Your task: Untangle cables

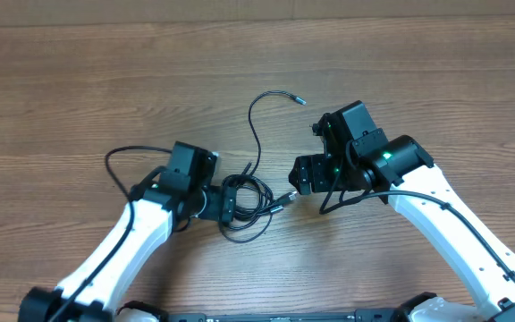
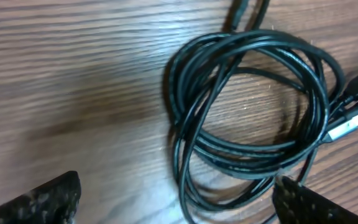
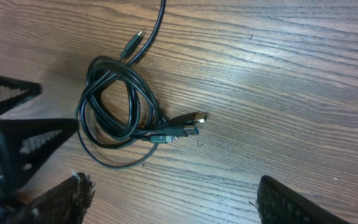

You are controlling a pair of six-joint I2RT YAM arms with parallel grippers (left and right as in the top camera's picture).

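Observation:
The cables [image 1: 250, 204] are thin black cords looped in a tangled coil at the table's middle. One cord runs up from the coil to a small plug [image 1: 298, 100]. My left gripper [image 1: 231, 202] is open at the coil's left side. In the left wrist view the coil [image 2: 253, 118] fills the right half of the frame, and its lower loops lie between the open fingertips [image 2: 179, 202]. My right gripper [image 1: 300, 175] is open and empty just right of the coil. In the right wrist view the coil [image 3: 114, 106] and its USB plug ends [image 3: 191, 118] lie ahead of the open fingers [image 3: 173, 202].
A thicker black wire [image 1: 114, 161] loops off the left arm and another [image 1: 347, 199] hangs under the right arm. The wooden table's far edge [image 1: 257, 21] runs along the top. The left gripper's fingers [image 3: 17, 130] show at the left of the right wrist view.

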